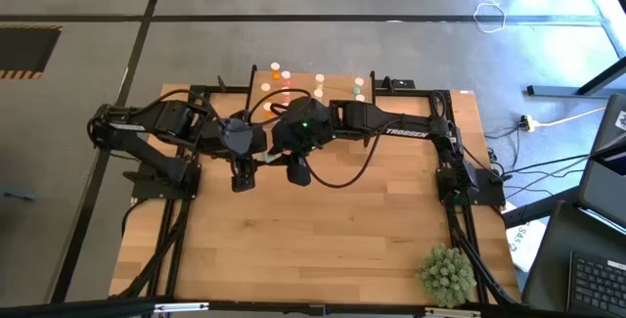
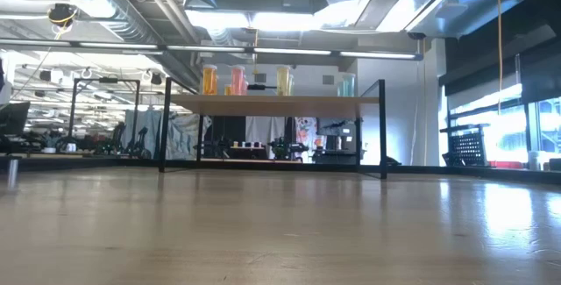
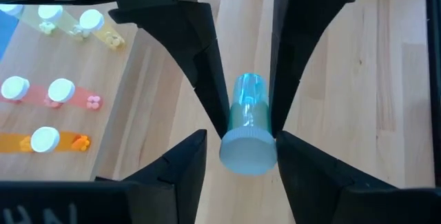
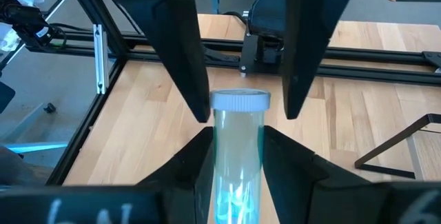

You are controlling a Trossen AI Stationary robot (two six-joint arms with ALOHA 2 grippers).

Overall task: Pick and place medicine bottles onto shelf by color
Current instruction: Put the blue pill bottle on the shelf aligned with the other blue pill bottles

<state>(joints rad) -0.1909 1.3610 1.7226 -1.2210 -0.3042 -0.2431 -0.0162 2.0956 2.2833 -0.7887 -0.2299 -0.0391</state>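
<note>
1. Although both arms meet over the middle of the tabletop (image 1: 323, 240), only the right gripper (image 4: 238, 134) looks to be carrying the pale green bottle (image 4: 239, 148). Its two fingers are clamped on the clear body below the cap.
2. The left gripper (image 3: 241, 141) is at the same bottle, its fingers standing either side of the whitish cap. The right wrist view shows a gap on one side, so I judge that hold slack rather than clenched.
3. The bottle hangs in the air between the two grippers, well clear of the wood and on the near side of the shelf (image 2: 272, 101).
4. It should handle as a light, stiff thing: a small hard plastic cylinder with a few loose pills inside. The smooth round wall will be slippery and may twist or slide in a light pinch.
5. The best hold is square across the middle of the body. The cap is wider and could slip or tip the bottle.
6. The shelf stands at the far edge of the table, with an orange bottle (image 2: 209, 79), a pink bottle (image 2: 237, 81) and a yellow bottle (image 2: 284, 80) upright on it. A pale green one (image 2: 347, 83) stands at the right end, so this bottle probably belongs beside it.
7. Those tall, narrow bottles would topple at a nudge.
</note>
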